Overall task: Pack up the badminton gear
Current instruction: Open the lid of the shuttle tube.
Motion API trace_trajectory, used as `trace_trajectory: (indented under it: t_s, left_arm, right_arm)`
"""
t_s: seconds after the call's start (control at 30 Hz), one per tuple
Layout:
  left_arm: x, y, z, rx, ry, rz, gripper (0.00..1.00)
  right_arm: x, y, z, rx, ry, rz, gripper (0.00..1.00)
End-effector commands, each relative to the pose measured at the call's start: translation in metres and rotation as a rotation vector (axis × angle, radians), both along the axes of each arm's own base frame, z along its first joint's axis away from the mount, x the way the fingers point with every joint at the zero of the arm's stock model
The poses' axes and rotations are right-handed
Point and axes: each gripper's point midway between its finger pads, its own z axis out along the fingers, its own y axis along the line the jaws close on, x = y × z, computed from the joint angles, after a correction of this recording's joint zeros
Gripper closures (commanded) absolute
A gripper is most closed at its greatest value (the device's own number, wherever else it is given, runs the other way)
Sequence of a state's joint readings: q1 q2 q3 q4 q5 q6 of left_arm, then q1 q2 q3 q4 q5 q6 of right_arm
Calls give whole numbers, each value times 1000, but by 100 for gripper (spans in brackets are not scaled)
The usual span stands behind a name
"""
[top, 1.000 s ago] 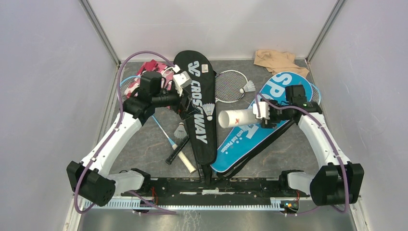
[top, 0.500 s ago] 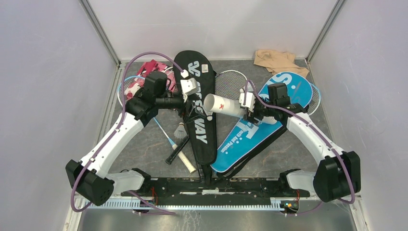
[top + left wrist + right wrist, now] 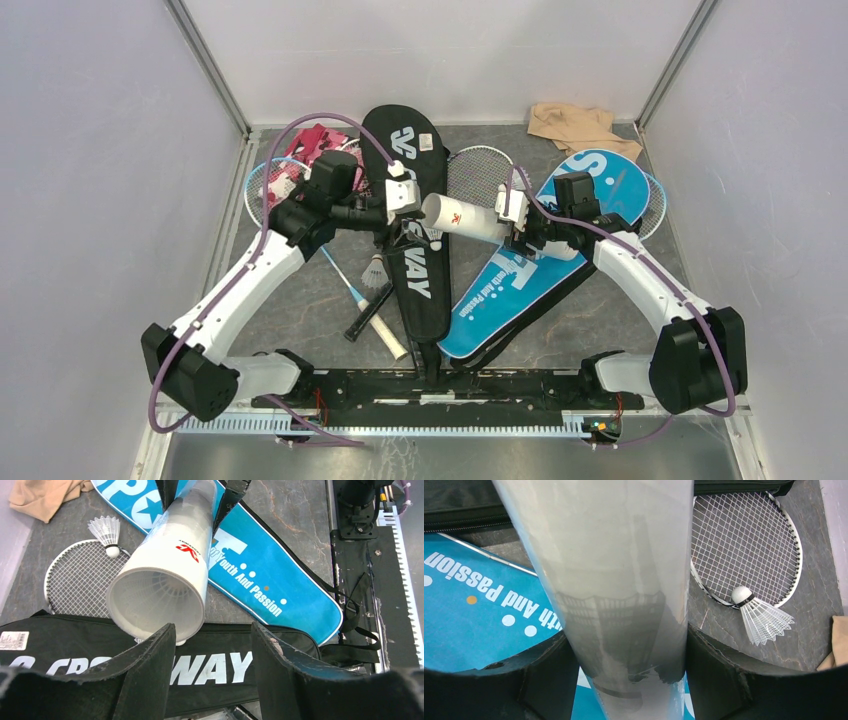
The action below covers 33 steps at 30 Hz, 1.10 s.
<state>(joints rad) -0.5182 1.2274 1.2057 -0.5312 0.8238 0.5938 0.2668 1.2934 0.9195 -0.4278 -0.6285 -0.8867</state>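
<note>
Right pincer [image 3: 508,226] clamped around the middle of the white tube [image 3: 462,219], holding it off the desk [image 3: 600,320], tilted, with the open mouth aimed at the left arm. A second ago the tube sat over the blue SPORT cover [image 3: 500,290]. It has since swung left, and its mouth now hangs over the edge of the black CROSSWAY cover [image 3: 415,270]. Left arm has come across the black cover to meet it. Left pincer [image 3: 212,630] sits just short of the tube's rim, narrower than a second ago but still apart, with only cover lettering showing in the gap. It holds nothing. A small white bit [image 3: 180,642] peeks out under the rim on the black cover, probably a shuttlecock, though I cannot be sure. Another shuttlecock [image 3: 375,270] lies on the desk just left of the black cover, and a third [image 3: 104,534] rests on the strings of a racket [image 3: 75,580] beyond. Reading: the tube is now presented to the left pincer, so the next job looks like taking hold of it at the mouth. Rackets and covers not yet dealt with, so packing looks early.
</note>
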Motion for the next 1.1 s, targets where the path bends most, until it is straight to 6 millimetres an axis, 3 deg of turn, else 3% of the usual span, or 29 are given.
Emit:
trace_trajectory:
  t_s: [0.0, 0.3, 0.43, 0.57, 0.9, 1.07]
  left_arm:
    - [0, -12, 12, -14, -80, -77, 38]
    - [3, -17, 5, -24, -83, -62, 53]
    - [1, -17, -1, -17, -75, -68, 70]
    - [-6, -15, -5, -13, -70, -86, 97]
    - [-36, -4, -8, -13, -37, -149, 98]
    - [-36, 4, -4, -54, 28, -134, 98]
  right_arm:
    - [2, 8, 15, 42, -6, 11, 69]
    - [-4, 12, 15, 42, 1, 41, 69]
    - [-8, 14, 16, 50, 2, 69, 68]
    - [-12, 13, 16, 28, -33, 117, 67]
    - [-11, -8, 12, -143, -147, 213, 81]
    - [-9, -18, 13, -175, -176, 216, 85]
